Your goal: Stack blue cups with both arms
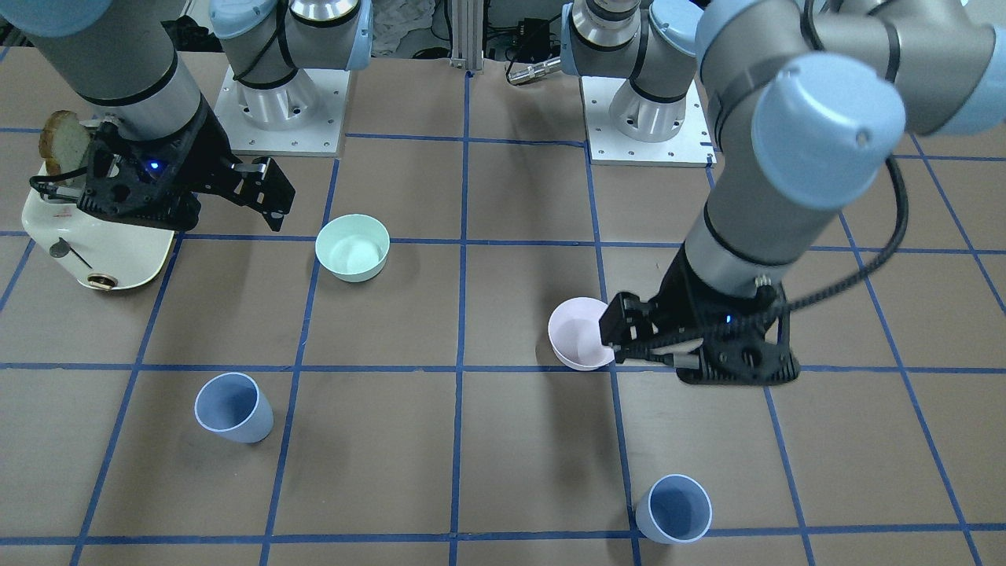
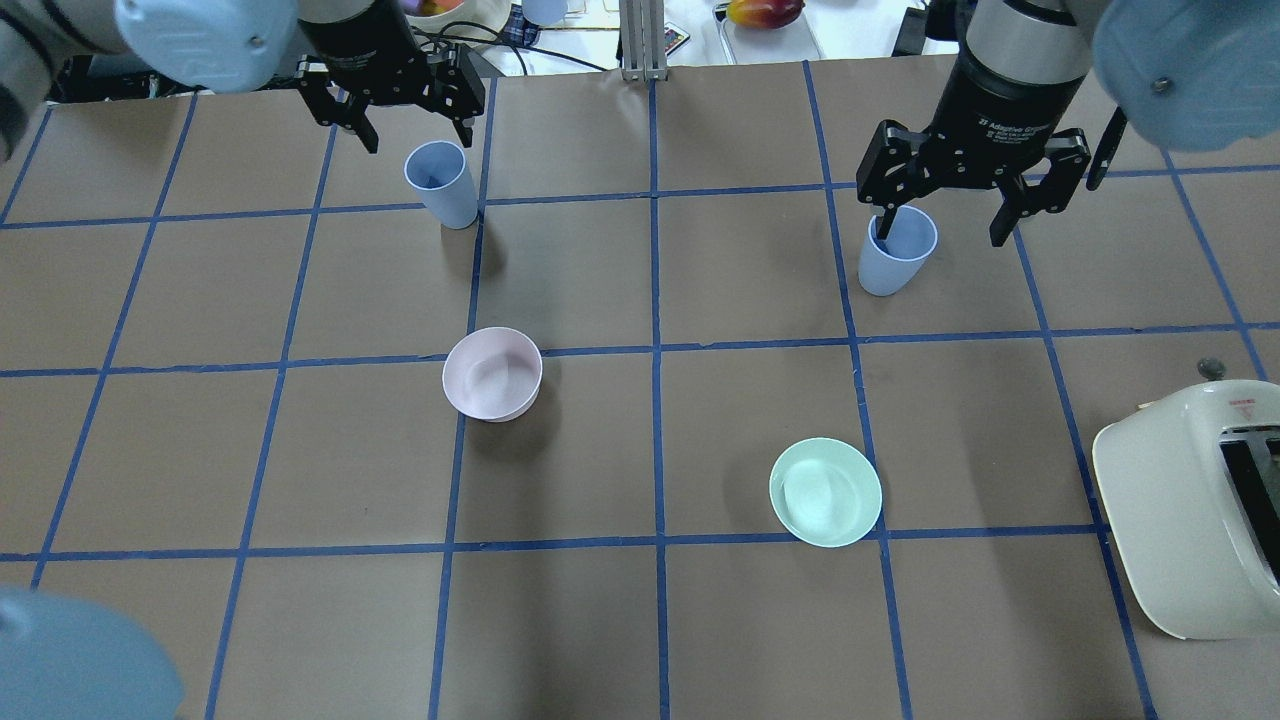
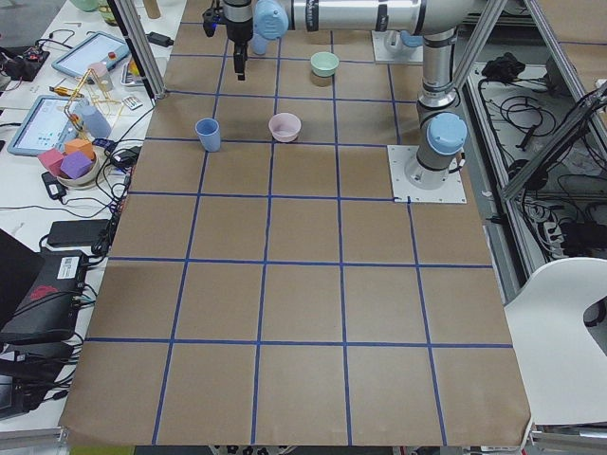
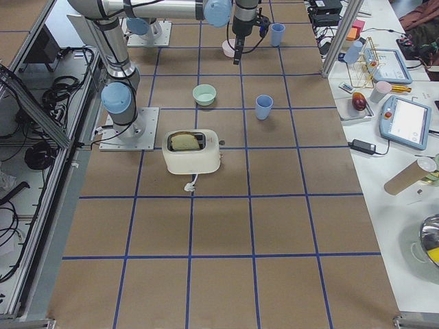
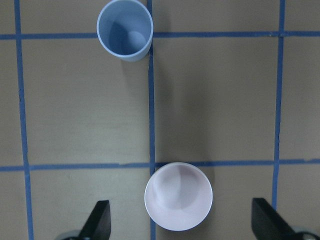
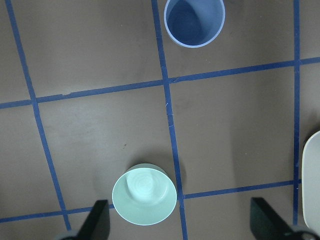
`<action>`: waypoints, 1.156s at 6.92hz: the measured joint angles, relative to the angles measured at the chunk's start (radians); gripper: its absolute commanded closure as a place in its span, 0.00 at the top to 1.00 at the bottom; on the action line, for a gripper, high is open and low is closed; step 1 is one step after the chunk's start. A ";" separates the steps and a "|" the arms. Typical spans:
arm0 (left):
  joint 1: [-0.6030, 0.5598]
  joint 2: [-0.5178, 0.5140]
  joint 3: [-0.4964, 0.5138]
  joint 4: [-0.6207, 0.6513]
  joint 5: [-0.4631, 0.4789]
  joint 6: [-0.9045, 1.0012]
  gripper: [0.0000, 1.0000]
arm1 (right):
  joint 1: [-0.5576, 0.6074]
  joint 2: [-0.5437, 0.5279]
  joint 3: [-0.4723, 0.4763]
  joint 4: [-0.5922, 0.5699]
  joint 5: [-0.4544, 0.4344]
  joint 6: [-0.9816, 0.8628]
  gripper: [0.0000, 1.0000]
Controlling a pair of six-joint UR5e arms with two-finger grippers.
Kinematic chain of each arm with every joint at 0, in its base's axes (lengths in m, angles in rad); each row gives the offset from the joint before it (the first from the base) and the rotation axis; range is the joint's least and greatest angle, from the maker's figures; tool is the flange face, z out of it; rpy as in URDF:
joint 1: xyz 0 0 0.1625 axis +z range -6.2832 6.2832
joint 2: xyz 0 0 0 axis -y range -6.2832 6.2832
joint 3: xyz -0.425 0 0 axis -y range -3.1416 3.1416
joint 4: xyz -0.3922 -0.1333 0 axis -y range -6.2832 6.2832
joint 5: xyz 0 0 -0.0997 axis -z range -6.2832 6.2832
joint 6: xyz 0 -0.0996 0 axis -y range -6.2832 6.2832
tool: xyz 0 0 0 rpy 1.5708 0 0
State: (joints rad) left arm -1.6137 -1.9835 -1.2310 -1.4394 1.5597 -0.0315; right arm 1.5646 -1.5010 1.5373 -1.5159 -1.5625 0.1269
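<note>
The left tool (image 2: 417,135) hung high over the table (image 2: 650,620), its jaws spread wide and empty. The right tool (image 2: 940,235) was equally wide and held nothing. Below them lay the pink bowl (image 2: 492,373) and the mint bowl (image 2: 825,492). Farther out, the left blue cup (image 2: 440,190) and the right blue cup (image 2: 895,262) stood upright, well apart. By my judgement nothing was stacked; both grasps and the nesting were left.

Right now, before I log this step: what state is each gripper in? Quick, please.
Left gripper: open, holding nothing.
Right gripper: open, holding nothing.
</note>
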 measured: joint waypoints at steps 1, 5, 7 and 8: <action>0.001 -0.105 0.081 0.032 0.001 0.026 1.00 | 0.000 0.001 0.009 -0.001 0.001 0.002 1.00; 0.013 -0.327 0.182 0.126 0.022 0.042 0.92 | 0.000 0.004 0.018 -0.002 0.001 0.002 1.00; 0.014 -0.353 0.177 0.123 0.031 0.042 0.08 | 0.000 0.004 0.019 -0.001 0.001 0.002 1.00; 0.014 -0.360 0.176 0.118 0.031 0.041 0.00 | 0.000 0.004 0.019 -0.001 0.001 0.002 1.00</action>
State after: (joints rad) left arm -1.6002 -2.3433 -1.0554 -1.3209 1.5908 0.0097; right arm 1.5646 -1.4972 1.5565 -1.5172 -1.5620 0.1289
